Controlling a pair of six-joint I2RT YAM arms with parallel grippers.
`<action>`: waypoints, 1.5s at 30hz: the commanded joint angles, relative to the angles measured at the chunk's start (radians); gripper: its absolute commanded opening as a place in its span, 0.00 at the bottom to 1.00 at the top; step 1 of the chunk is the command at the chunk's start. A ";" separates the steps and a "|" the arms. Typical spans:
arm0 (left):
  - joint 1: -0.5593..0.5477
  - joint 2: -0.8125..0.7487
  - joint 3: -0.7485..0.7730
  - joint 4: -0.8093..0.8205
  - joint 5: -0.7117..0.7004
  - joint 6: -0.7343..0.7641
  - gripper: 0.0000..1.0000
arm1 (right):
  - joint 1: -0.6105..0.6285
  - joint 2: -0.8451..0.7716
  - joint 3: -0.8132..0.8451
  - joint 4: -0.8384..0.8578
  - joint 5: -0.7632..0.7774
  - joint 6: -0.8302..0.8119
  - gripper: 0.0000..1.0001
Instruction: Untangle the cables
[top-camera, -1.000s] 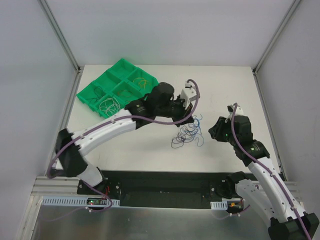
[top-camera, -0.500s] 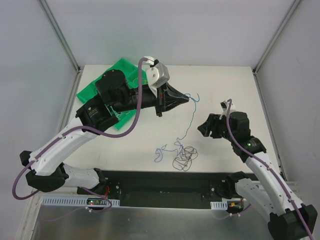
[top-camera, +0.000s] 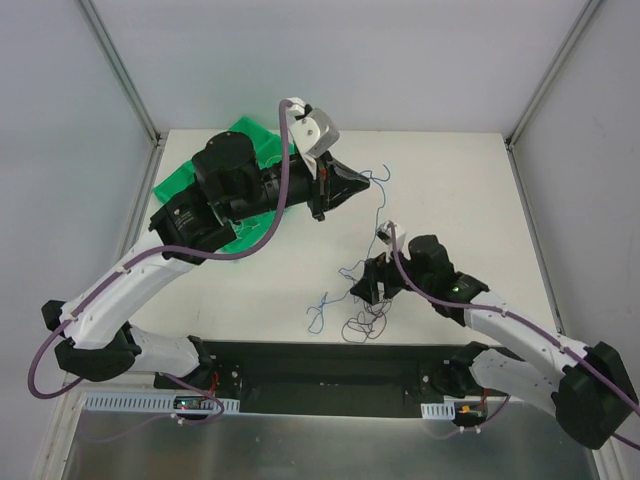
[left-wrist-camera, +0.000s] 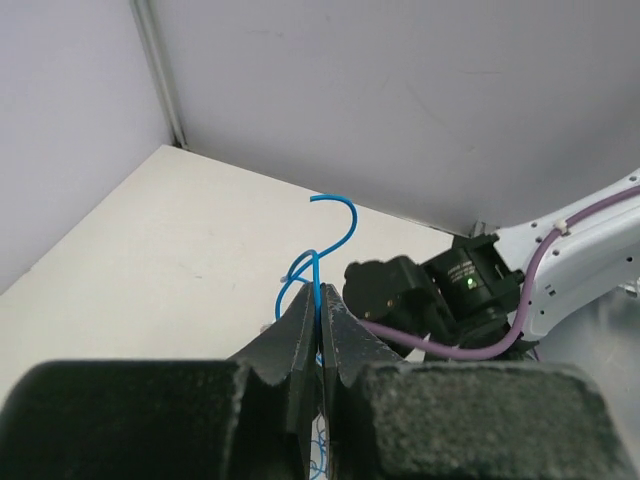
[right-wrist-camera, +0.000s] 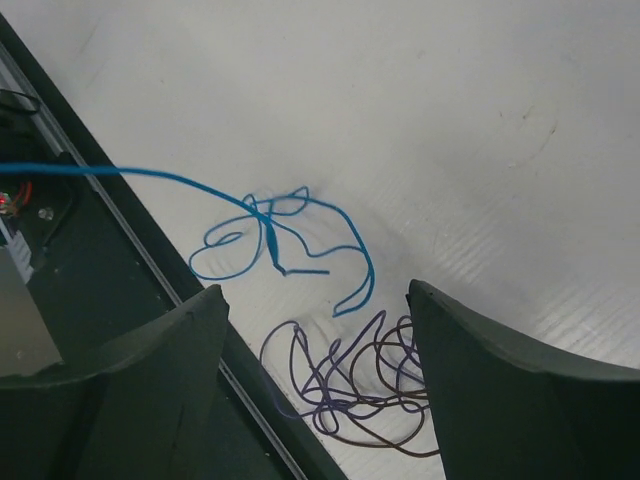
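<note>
The cables are a blue cable (top-camera: 377, 208) and a dark purple tangle (top-camera: 366, 322) near the table's front edge. My left gripper (top-camera: 366, 183) is raised over the table's middle, shut on the blue cable (left-wrist-camera: 336, 206), which curls above the fingertips and hangs down to the table. My right gripper (top-camera: 368, 290) hovers low over the tangle, open, with nothing between its fingers. In the right wrist view the purple tangle (right-wrist-camera: 360, 385) lies between the spread fingers of the right gripper (right-wrist-camera: 315, 290), with loose loops of the blue cable (right-wrist-camera: 262, 228) just beyond.
A green compartment tray (top-camera: 175, 185) stands at the back left, partly hidden by my left arm. The black base strip (right-wrist-camera: 120, 300) runs right beside the tangle. Grey walls close in the table at the back and sides.
My left gripper rose and swung back-left with the blue cable, drawing it out of the tangle. My right arm swung in from the right to above the tangle, and its jaws opened.
</note>
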 joint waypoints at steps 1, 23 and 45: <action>0.008 -0.039 0.077 0.009 -0.057 0.019 0.00 | 0.053 0.116 -0.041 0.166 0.137 0.067 0.74; 0.008 -0.154 0.165 -0.094 -0.555 0.197 0.00 | -0.205 0.188 -0.050 -0.054 0.702 0.241 0.14; 0.237 -0.059 -0.366 -0.182 -0.434 -0.170 0.00 | -0.214 0.066 -0.016 -0.064 0.516 0.093 0.45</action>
